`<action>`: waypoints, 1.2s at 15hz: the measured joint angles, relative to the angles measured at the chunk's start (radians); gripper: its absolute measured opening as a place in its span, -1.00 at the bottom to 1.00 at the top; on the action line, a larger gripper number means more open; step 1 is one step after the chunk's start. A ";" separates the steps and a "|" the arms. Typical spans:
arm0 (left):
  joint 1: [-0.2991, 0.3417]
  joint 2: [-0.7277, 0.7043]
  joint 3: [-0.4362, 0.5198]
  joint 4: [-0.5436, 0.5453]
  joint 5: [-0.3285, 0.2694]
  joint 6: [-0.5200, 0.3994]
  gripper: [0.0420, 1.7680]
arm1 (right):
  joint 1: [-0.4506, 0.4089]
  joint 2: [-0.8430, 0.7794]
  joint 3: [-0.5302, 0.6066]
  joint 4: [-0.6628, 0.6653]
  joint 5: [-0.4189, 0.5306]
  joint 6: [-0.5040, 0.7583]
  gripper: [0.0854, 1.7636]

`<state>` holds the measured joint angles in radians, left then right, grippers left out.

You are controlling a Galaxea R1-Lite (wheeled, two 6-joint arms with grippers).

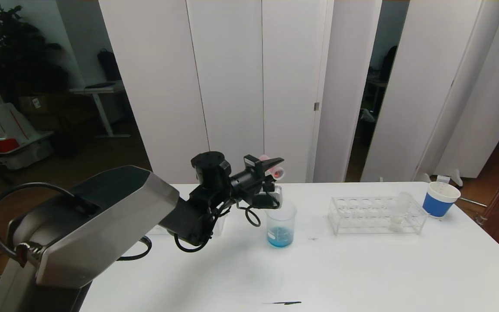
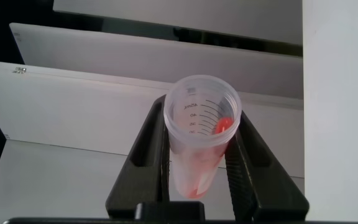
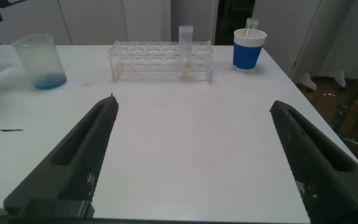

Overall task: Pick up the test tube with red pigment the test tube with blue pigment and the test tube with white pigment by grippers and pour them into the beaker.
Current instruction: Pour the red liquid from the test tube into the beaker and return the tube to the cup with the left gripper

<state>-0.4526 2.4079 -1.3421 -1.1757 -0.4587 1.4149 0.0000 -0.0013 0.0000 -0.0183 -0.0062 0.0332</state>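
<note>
My left gripper (image 1: pixel 274 168) is shut on the test tube with red pigment (image 1: pixel 277 172), held about level above the beaker (image 1: pixel 280 225), its open mouth facing back toward the wrist camera. In the left wrist view (image 2: pixel 202 115) the tube (image 2: pixel 199 137) shows red streaks inside and a red drop near its rim. The beaker holds blue liquid at its bottom and also shows in the right wrist view (image 3: pixel 39 59). The test tube with white pigment (image 1: pixel 399 212) stands in the clear rack (image 1: pixel 377 215). No tube with blue liquid shows. My right gripper (image 3: pixel 194 104) is open and empty above the table.
A blue-and-white paper cup (image 1: pixel 440 199) stands at the table's right edge past the rack, with a clear tube sticking out of it (image 3: pixel 252 25). A thin dark mark (image 1: pixel 282 303) lies near the front edge. White panels stand behind the table.
</note>
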 joint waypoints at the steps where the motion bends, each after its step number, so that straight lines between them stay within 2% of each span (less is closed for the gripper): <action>1: 0.000 0.003 0.000 -0.004 0.001 0.009 -0.36 | 0.000 0.000 0.000 0.000 0.000 0.000 0.98; 18: 0.000 0.023 -0.019 -0.055 0.007 0.058 -0.36 | 0.000 0.000 0.000 0.001 0.000 0.000 0.98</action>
<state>-0.4526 2.4309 -1.3609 -1.2306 -0.4517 1.4726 0.0000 -0.0013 0.0000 -0.0177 -0.0062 0.0332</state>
